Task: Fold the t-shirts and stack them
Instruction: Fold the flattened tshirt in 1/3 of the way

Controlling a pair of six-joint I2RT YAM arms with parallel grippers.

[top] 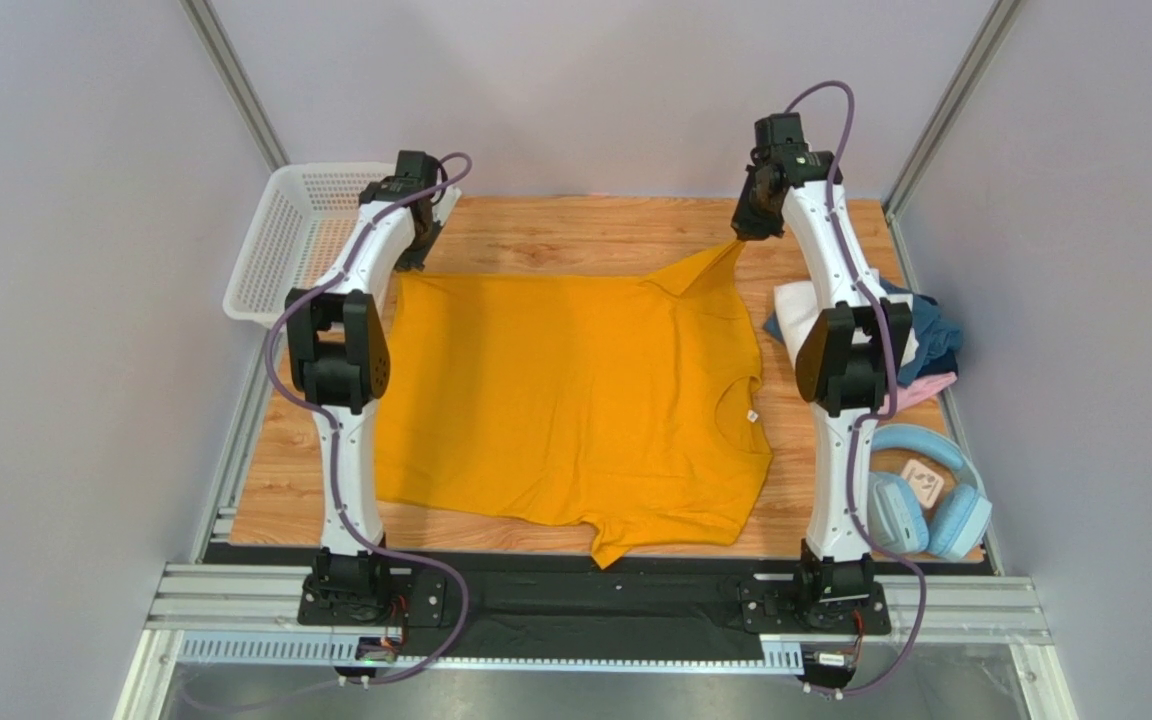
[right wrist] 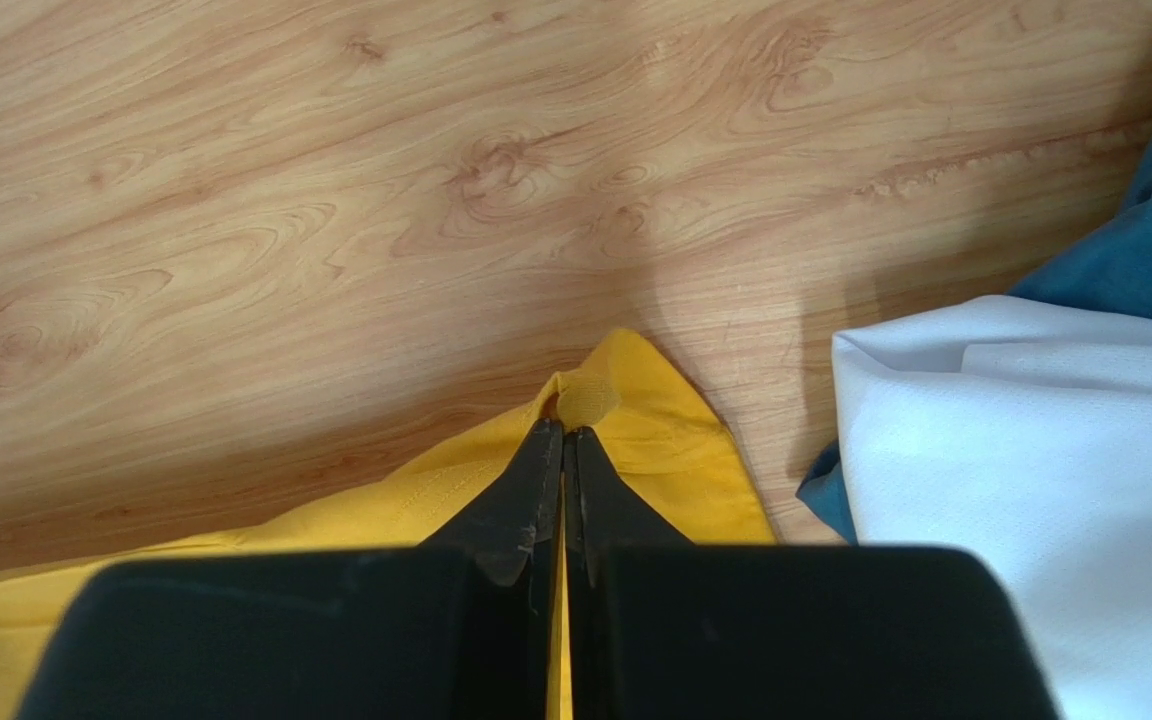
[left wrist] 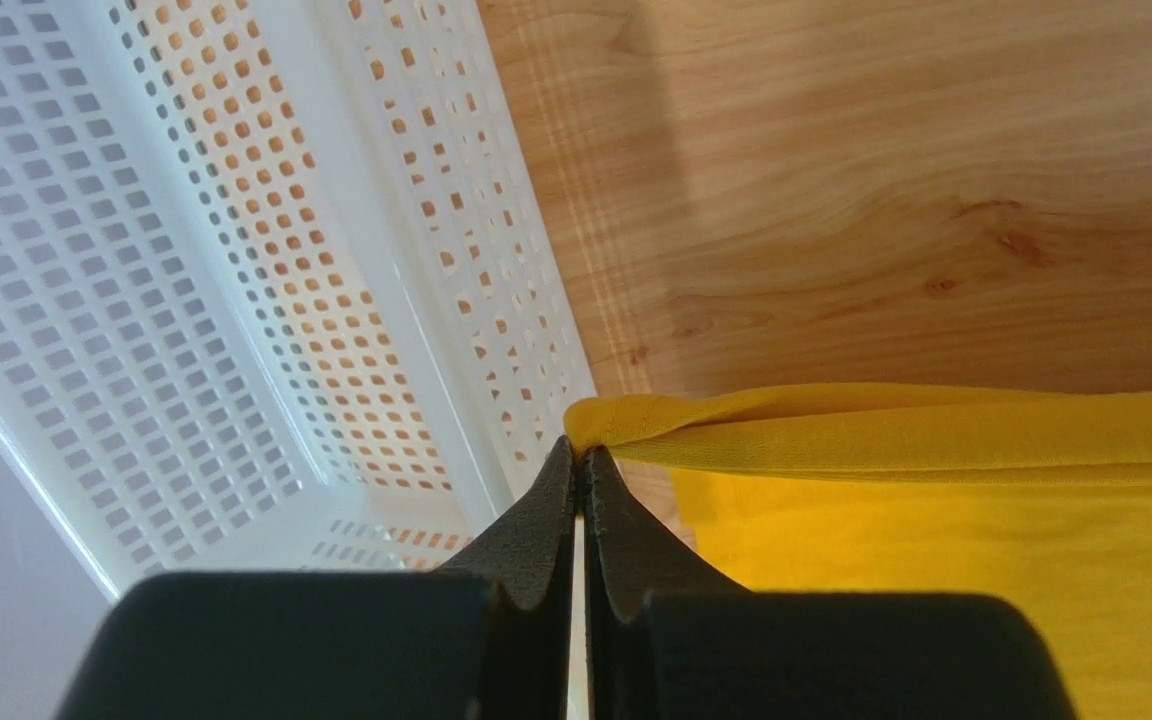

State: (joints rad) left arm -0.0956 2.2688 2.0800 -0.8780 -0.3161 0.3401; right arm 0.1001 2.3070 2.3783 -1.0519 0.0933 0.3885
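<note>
A mustard-yellow t-shirt lies spread across the middle of the wooden table, collar toward the right. My left gripper is shut on the shirt's far left corner, next to the basket. My right gripper is shut on the far right sleeve tip and lifts it a little off the table. A pile of white, dark blue and pink shirts lies at the right edge. The white shirt and the blue shirt show in the right wrist view.
A white mesh basket stands at the far left corner, close to my left gripper; it also shows in the left wrist view. Light-blue headphones lie at the near right. Bare wood runs along the far edge.
</note>
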